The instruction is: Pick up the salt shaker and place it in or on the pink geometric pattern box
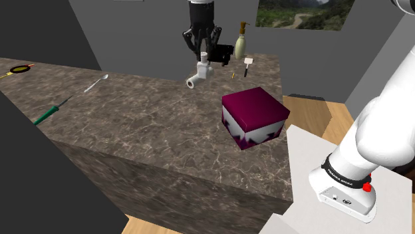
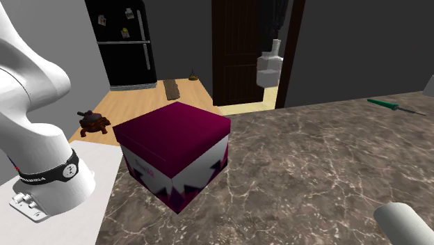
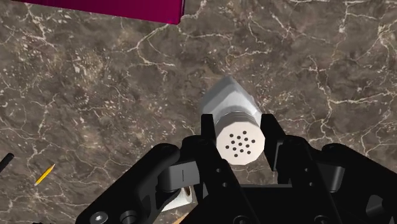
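Note:
My black gripper (image 1: 203,58) is shut on a white salt shaker (image 1: 198,73), which hangs upright well above the marble counter (image 1: 133,126). In the wrist view the fingers (image 3: 208,130) clasp the shaker (image 3: 236,137) just behind its holed cap, which faces the camera. The box (image 1: 255,116) has a magenta top and white-and-magenta patterned sides. It sits closed on the counter near the stand, to the shoulder view's right of the shaker. Its lid edge (image 3: 114,7) lies ahead of the gripper. The second exterior view has the box (image 2: 174,149) up close and the shaker (image 2: 270,68) in the air behind it.
A soap bottle (image 1: 240,41), a small spatula (image 1: 247,63) and a black object (image 1: 224,53) stand behind the gripper. A spoon (image 1: 96,83) and a green screwdriver (image 1: 50,114) lie toward the shoulder view's left. A pencil (image 3: 44,175) lies on the counter.

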### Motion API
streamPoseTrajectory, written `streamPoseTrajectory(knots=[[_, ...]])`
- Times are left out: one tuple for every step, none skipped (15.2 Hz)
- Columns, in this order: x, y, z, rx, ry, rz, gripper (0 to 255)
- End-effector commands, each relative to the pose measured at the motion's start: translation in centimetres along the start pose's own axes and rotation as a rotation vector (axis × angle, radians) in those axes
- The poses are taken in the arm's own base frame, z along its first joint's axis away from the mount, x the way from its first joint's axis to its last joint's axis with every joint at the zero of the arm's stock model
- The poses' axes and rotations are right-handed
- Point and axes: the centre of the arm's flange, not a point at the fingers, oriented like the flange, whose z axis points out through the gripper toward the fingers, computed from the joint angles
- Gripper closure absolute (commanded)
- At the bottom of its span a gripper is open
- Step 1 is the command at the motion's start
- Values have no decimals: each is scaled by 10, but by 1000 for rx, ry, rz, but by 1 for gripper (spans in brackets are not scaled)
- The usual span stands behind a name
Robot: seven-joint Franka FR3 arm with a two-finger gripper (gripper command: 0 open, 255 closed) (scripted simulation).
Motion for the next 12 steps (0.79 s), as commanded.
streamPoseTrajectory(knots=[[-16,13,-7,0,0,0,255],[-26,22,-10,0,0,0,255],[-36,30,-12,0,0,0,255],[-46,38,-15,0,0,0,255],[-56,46,-17,0,0,0,255],[-66,54,-20,0,0,0,255],[-76,62,-23,0,0,0,255],[-86,71,-25,0,0,0,255],[-96,79,-28,0,0,0,255],[-106,87,-30,0,0,0,255],[-116,95,-33,0,0,0,255],[-126,103,-36,0,0,0,255]])
